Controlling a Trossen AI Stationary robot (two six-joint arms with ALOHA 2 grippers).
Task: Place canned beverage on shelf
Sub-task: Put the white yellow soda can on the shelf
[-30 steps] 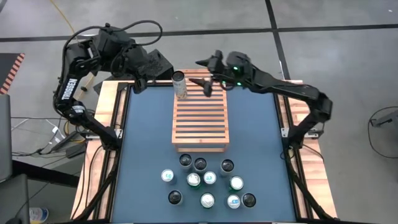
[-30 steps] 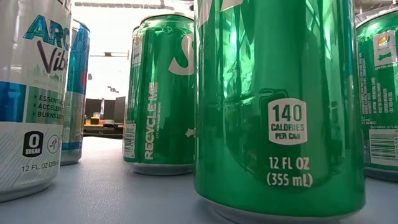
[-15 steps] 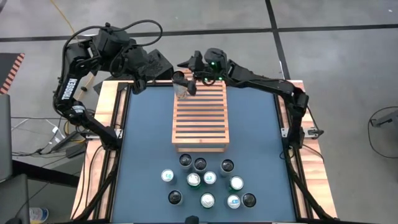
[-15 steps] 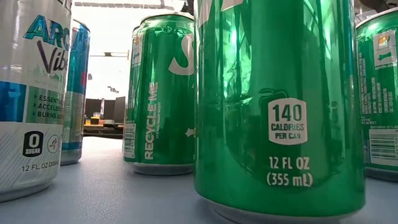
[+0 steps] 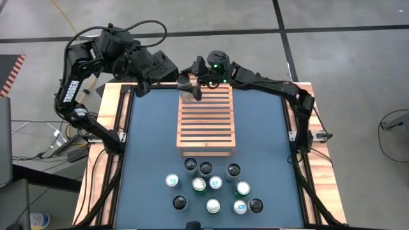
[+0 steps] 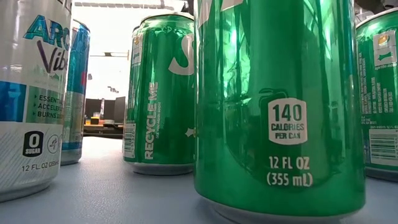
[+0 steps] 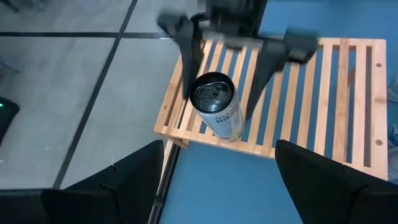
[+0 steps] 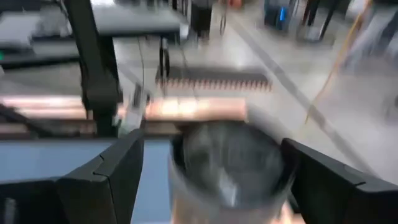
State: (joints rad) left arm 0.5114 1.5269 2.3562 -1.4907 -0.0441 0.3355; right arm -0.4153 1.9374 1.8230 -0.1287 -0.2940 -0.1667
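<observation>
A silver can [image 5: 186, 87] stands upright on its base on the far left corner of the slatted wooden shelf [image 5: 206, 121]. My right gripper [image 5: 191, 83] reaches in level from the table's right. It is open, with one finger on either side of the can [image 7: 217, 112] and a gap showing at one side. In the right wrist view the can [image 8: 227, 168] is a blur between those fingers. My left gripper [image 7: 217, 186] hangs open above the table's far left corner, looking down on the can.
Several more cans [image 5: 211, 186] stand in a cluster on the blue table near its front edge, just before the shelf's near end. The low view is filled by green cans [image 6: 280, 106] and a white one [image 6: 31, 93]. The shelf's other slats are bare.
My right gripper has swung toward the table's left and sunk a little, from over the shelf's far edge right of the can to around the can, staying open. The can has stayed where it was.
</observation>
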